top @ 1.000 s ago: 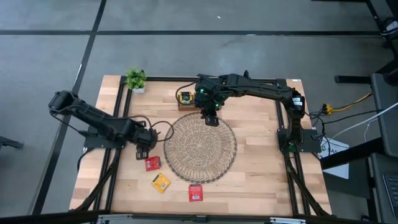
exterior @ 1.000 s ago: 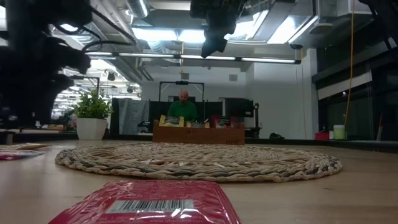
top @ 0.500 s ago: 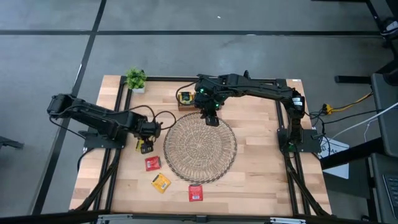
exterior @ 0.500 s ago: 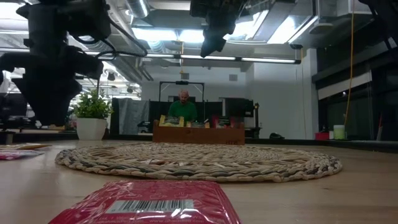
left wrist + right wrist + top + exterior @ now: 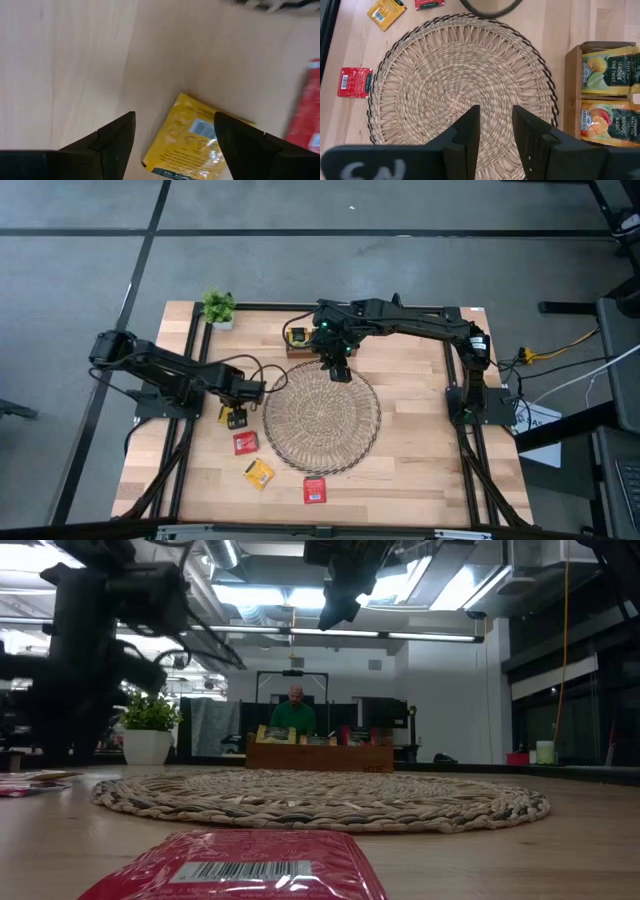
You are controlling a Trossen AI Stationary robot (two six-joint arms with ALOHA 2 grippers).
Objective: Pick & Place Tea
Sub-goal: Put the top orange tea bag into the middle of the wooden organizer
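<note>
Tea sachets lie flat on the wooden table left of and in front of the round wicker mat. They are a yellow one, a red one, an orange one and another red one. My left gripper points straight down over the yellow sachet, open, with a finger on either side and not touching it. My right gripper hangs high over the mat's far edge, open and holding nothing.
A wooden box with more sachets stands behind the mat. A small potted plant stands at the far left corner. The near red sachet lies close to the table's front edge. A person sits in the room beyond.
My left gripper has swung a little toward the mat and come down over the yellow sachet. The sachets and the mat have kept their places.
</note>
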